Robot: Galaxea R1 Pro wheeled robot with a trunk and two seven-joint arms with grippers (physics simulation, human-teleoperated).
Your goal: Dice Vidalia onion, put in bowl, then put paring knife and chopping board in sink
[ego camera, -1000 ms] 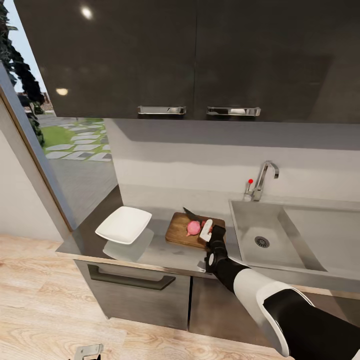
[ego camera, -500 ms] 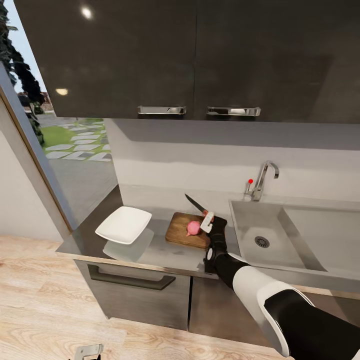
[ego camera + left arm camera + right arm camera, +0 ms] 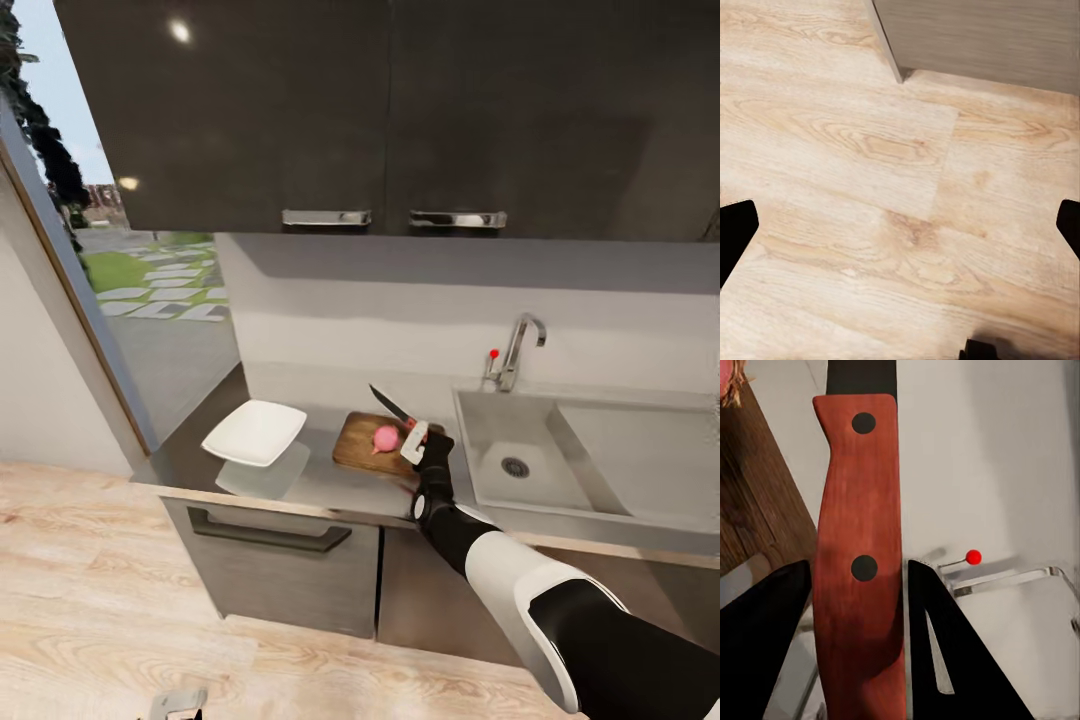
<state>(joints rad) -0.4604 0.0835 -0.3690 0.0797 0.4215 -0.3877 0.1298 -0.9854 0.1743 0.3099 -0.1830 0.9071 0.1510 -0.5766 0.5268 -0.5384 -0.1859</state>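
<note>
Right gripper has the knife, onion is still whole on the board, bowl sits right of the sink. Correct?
Not quite. The bowl sits left of the board, on the far side from the sink, as the head view shows. The rest holds: right gripper grips the knife, onion whole on the board.

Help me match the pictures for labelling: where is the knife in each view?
Head view: knife held above the board's right end in the right hand, blade pointing up-left.
Right wrist view: its red-brown handle runs up the middle, between the fingers.
Left wrist view: wood floor.
Shared landmark: red-tipped tap lever.
</note>
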